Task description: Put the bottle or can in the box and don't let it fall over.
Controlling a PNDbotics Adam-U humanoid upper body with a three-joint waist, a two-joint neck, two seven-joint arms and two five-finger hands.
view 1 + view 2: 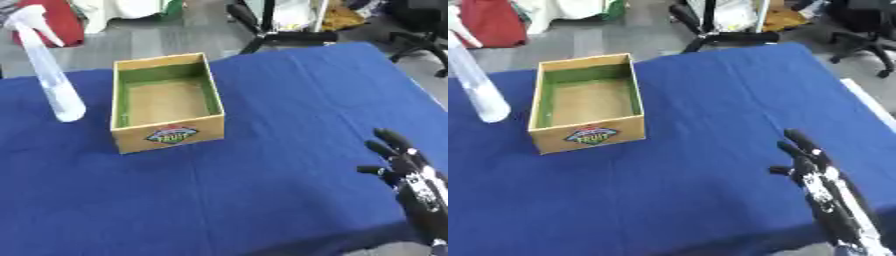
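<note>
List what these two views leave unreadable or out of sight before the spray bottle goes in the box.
- Left hand: in neither view.
- Spray bottle: its nozzle is cut by the left edge in the right eye view; its contents cannot be told.
- Box: label blurred, only "FRUIT" is guessable; the near wall hides the near strip of floor.
- Right hand: open; its wrist runs off the bottom edge.

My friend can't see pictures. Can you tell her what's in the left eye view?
An open wooden box with green inside walls sits empty on a blue tablecloth, with a clear plastic spray bottle standing upright to its left, apart from it. The robot's black right hand rests open near the lower right corner, fingers up, holding nothing.
</note>
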